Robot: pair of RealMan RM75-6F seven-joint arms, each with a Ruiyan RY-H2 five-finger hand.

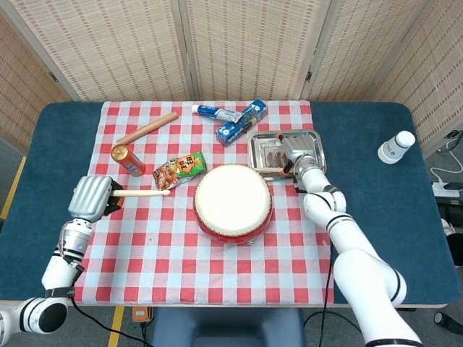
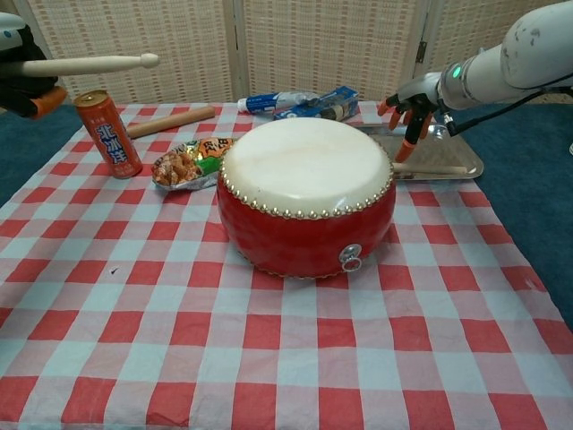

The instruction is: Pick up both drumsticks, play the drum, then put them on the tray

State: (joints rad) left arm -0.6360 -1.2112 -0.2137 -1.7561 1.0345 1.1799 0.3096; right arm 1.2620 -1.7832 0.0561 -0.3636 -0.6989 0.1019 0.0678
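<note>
Over the tray, right hand spreads empty above one drumstick; left hand grips the other drumstick.

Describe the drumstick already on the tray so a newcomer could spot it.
Find the red drum; behind its right side sits a metal tray. The drumstick lies along the tray's near edge, just below the right hand, unlike the one the left hand holds.

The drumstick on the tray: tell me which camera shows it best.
The chest view: the drumstick lies in plain sight along the tray's near edge, below the right hand. In the head view only a short stretch shows beside the hand.
</note>
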